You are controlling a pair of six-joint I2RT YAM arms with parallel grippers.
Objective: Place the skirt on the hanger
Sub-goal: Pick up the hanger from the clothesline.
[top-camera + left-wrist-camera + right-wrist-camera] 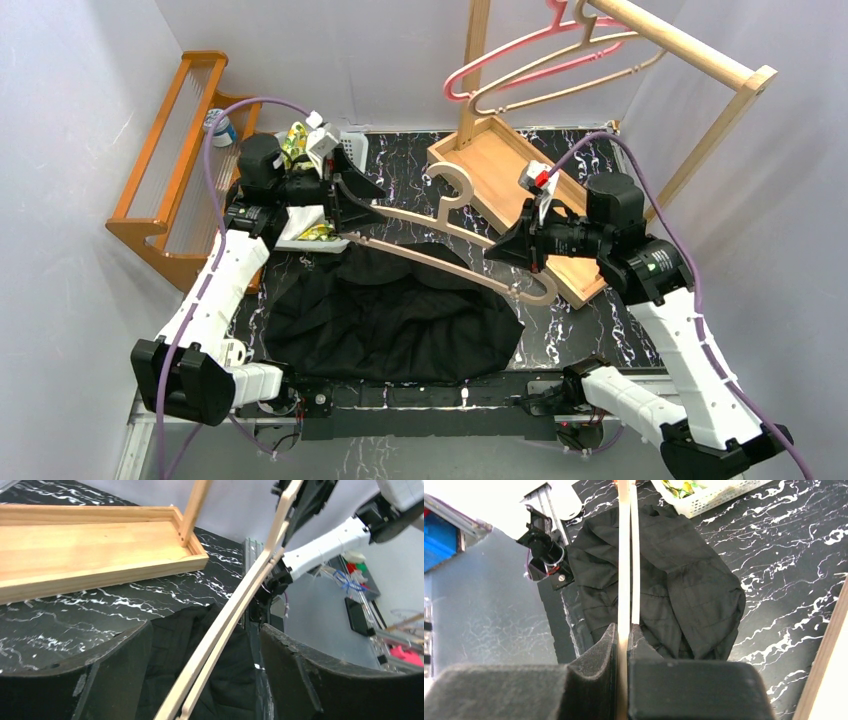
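A wooden hanger [440, 262] is held level above the black skirt [390, 320], which lies crumpled on the dark marble table. My right gripper [510, 250] is shut on the hanger's right end; in the right wrist view the bar [624, 555] runs straight out from between the closed pads [604, 650], over the skirt [689, 590]. My left gripper [352, 205] is at the hanger's left end and stands open. In the left wrist view the hanger's bars [235, 607] pass between the wide fingers [115, 680] without touching them, with the skirt [170, 670] underneath.
A wooden clothes rack with a tray base [500, 170] stands at the back right, with a pink hanger [510, 50] and a wooden hanger on its rail. An orange slatted rack [170, 170] is at the left. A white basket [709, 495] of packets sits behind the skirt.
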